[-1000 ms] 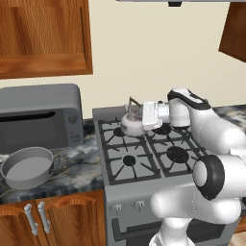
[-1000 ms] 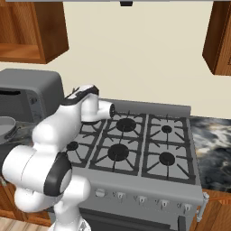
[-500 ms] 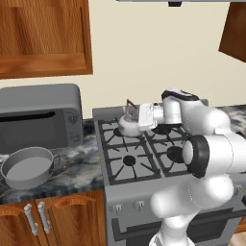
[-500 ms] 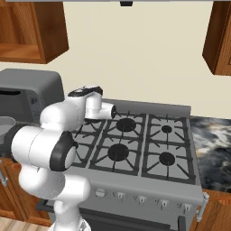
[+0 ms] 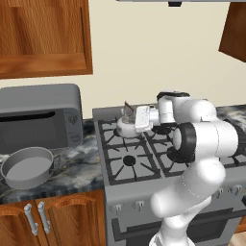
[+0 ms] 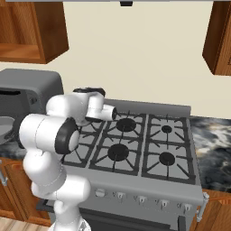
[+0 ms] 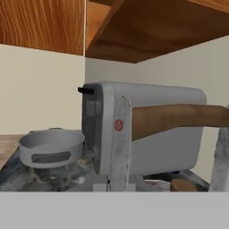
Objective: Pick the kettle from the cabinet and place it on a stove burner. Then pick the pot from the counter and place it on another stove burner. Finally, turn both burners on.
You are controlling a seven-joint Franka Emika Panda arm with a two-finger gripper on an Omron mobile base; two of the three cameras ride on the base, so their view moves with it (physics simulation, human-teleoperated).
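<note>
The small silvery kettle (image 5: 126, 128) sits low over the stove's rear-left burner, its thin dark handle arching up. My gripper (image 5: 133, 116) reaches in from the right at that handle and is shut on it. In the hand view a brown bar (image 7: 179, 117), apparently the kettle's handle up close, crosses the right half. The wide grey pot (image 5: 26, 166) rests on the marbled counter (image 5: 72, 166) left of the stove, and the hand view has it too, as the pot (image 7: 51, 145). The front-left burner (image 5: 129, 160) is bare.
A boxy grey microwave (image 5: 38, 115) stands on the counter behind the pot and looms close as the microwave (image 7: 152, 129). The reddish-brown wall cabinet (image 5: 43, 36) hangs above it. In the right base view my arm partly hides the left burners of the stove (image 6: 135, 180); its right burners lie bare.
My arm has swung left and folded closer to the stove. The kettle went with the gripper, a little left and lower, down to the rear-left burner.
</note>
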